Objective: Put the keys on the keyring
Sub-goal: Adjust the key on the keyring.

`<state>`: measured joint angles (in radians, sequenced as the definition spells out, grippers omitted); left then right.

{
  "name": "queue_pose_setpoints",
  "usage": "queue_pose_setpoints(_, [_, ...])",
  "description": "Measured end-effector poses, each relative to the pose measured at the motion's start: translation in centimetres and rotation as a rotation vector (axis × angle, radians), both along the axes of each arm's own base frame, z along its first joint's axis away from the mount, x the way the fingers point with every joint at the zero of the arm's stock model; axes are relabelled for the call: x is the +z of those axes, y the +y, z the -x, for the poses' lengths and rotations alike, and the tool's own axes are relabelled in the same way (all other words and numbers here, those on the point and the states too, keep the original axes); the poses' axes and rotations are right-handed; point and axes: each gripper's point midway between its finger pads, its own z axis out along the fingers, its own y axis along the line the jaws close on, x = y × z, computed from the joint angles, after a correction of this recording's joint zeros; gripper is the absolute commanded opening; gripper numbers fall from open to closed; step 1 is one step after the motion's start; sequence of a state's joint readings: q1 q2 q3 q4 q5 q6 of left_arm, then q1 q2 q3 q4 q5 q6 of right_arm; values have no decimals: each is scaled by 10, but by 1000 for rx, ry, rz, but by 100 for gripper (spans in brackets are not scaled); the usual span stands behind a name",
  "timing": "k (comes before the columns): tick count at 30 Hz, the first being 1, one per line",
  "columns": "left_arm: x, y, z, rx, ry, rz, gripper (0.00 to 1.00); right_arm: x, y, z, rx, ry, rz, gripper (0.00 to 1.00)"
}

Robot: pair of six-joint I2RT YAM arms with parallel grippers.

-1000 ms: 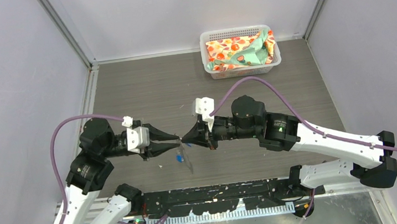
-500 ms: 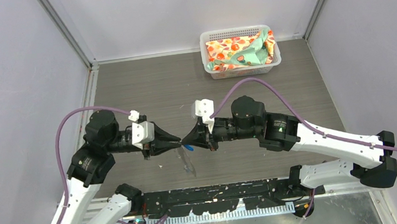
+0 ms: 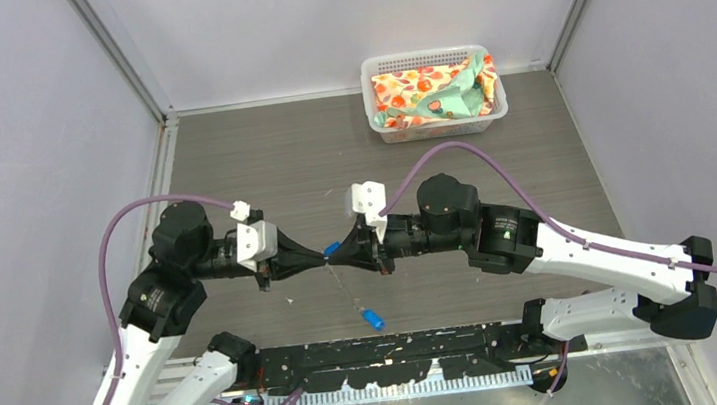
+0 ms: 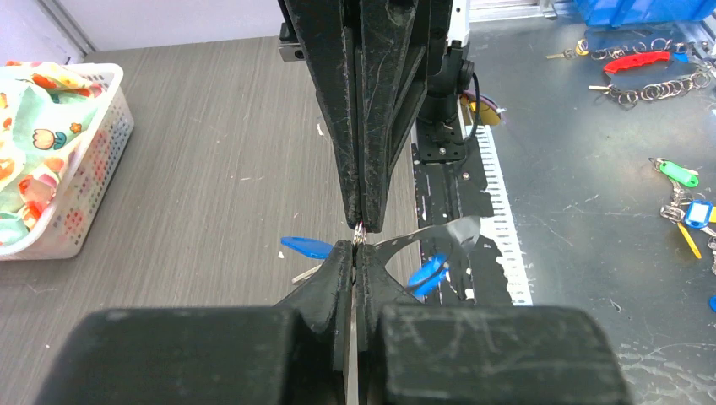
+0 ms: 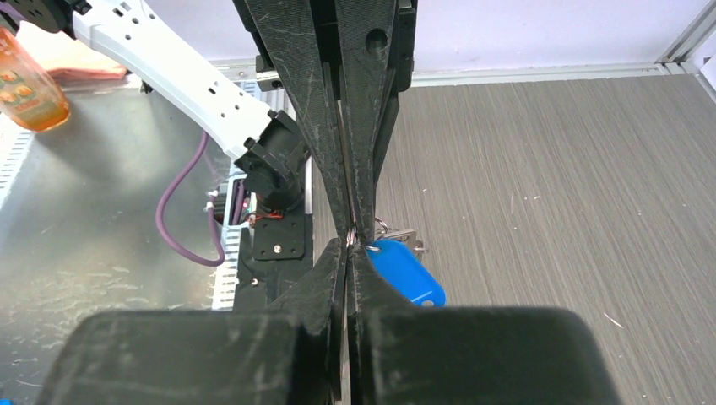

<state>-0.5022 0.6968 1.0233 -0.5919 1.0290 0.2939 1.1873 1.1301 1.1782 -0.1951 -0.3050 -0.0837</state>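
Note:
My left gripper and right gripper meet tip to tip above the table, both shut on the keyring. The keyring is a thin silvery wire that hangs down toward the near edge. In the left wrist view it arcs away to the right from my shut jaws. One blue key sits right at the tips, and shows in the left wrist view and the right wrist view. The other blue key hangs at the ring's low end, also in the left wrist view.
A white basket holding patterned cloth stands at the back right, also in the left wrist view. The black base rail runs along the near edge. Spare keyrings and coloured tags lie on the metal bench beyond.
My left gripper has shut at the right gripper's tips. The ring has swung, and one blue key has dropped to its low end toward the near edge.

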Motion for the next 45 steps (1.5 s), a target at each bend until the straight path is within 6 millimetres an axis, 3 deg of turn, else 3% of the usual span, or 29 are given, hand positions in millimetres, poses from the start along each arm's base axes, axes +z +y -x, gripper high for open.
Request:
queue_pose_setpoints(8, [-2,2,-1,18,-2,-2,1,-3,-4,-1,-13,29,75,42])
queue_pose_setpoints(12, [-6,3,-2,30,2,-16,1,3,-11,-4,-40,30,131,48])
queue_pose_setpoints(19, [-13,1,-9,36,10,-38,1,22,-3,-12,-44,30,254,48])
queue_pose_setpoints(29, [-15,2,-12,47,-5,-50,1,-14,-4,-17,-13,81,459,41])
queue_pose_setpoints(40, [-15,2,-11,45,-9,-49,1,-11,2,-16,36,77,475,38])
queue_pose_setpoints(45, [-15,2,-11,45,-9,-49,1,-20,7,-16,59,79,501,29])
